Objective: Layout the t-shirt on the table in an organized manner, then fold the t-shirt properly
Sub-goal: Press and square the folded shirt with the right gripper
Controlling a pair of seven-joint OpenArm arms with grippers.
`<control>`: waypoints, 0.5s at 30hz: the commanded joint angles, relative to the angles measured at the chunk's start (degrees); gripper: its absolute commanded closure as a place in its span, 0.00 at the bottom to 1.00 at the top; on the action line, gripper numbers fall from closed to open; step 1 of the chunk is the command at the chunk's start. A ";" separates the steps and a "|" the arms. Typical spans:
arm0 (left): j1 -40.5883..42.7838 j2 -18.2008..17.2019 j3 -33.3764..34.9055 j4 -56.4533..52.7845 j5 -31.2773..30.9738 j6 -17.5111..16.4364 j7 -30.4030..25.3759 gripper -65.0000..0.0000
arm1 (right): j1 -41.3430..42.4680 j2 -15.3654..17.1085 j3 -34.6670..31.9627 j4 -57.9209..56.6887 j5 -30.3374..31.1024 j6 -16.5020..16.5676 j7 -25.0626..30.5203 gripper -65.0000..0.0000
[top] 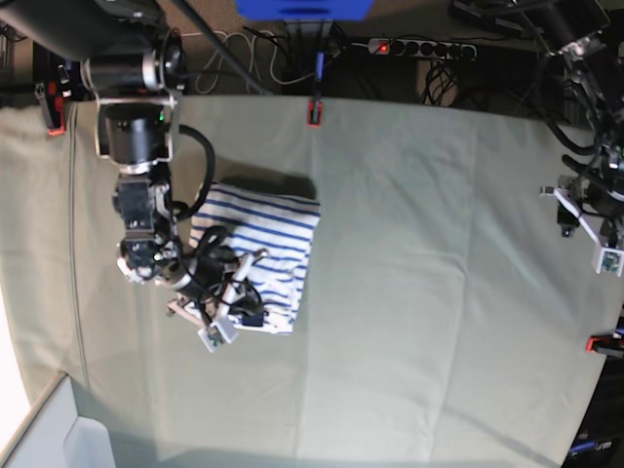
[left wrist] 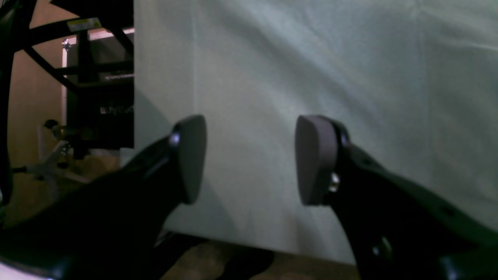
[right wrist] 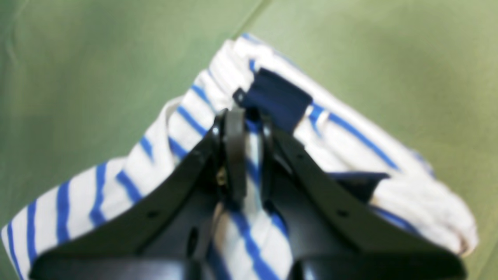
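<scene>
The table [top: 409, 292] spreads widest beneath me, draped in pale grey-green creased cloth, with red clamps [top: 314, 112] at its far edge and at its sides; on its left half in the base view lies the t-shirt [top: 268, 239], white with thin blue stripes, folded into a compact bundle with stacked layers; my right arm reaches down over the bundle's near corner, and my right gripper [right wrist: 249, 128] is pinched tight on a fold of the t-shirt, striped fabric squeezed between the jaws just beside a small dark blue tab [right wrist: 278, 99]; my left gripper [left wrist: 249, 159] sits well apart from the t-shirt, at the table's right edge in the base view, its jaws spread with only bare cloth showing between the grey pads [left wrist: 311, 159], holding nothing.
</scene>
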 commanded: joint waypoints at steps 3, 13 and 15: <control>-0.47 -1.28 -0.49 1.19 -0.36 0.38 -0.73 0.46 | 3.16 0.02 0.06 -0.19 0.83 -0.28 1.75 0.93; -0.55 -1.28 -0.14 0.58 -0.27 0.38 -0.73 0.46 | 0.52 -0.77 0.06 8.34 0.92 -9.51 4.47 0.93; -0.82 -1.01 -0.14 0.40 -0.27 0.38 -0.73 0.46 | -3.96 -0.60 0.06 15.64 0.92 -9.77 3.24 0.93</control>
